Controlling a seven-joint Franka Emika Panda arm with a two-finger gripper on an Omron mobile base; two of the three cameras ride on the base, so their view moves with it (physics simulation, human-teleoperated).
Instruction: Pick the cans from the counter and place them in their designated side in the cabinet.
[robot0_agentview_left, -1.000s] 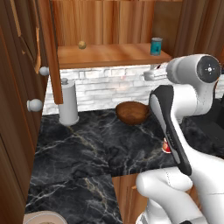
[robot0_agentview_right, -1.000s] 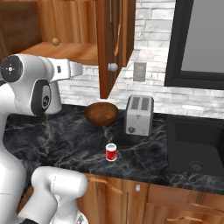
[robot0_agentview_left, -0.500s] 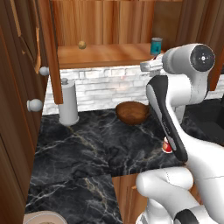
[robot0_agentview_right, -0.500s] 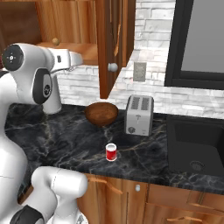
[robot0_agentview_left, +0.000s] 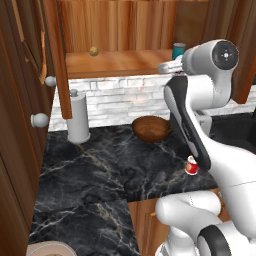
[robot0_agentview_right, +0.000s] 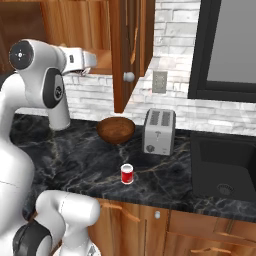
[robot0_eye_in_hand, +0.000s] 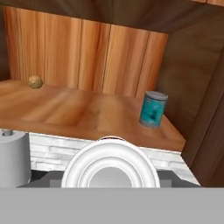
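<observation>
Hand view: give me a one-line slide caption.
Held can faces the cabinet shelf, teal can at its right.

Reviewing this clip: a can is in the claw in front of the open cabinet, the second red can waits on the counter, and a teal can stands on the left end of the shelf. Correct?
Not quite. The teal can stands at the right end of the shelf, near the side wall, as the hand view shows. The rest holds: a can is in the claw in front of the cabinet, and the second red can waits on the counter.
</observation>
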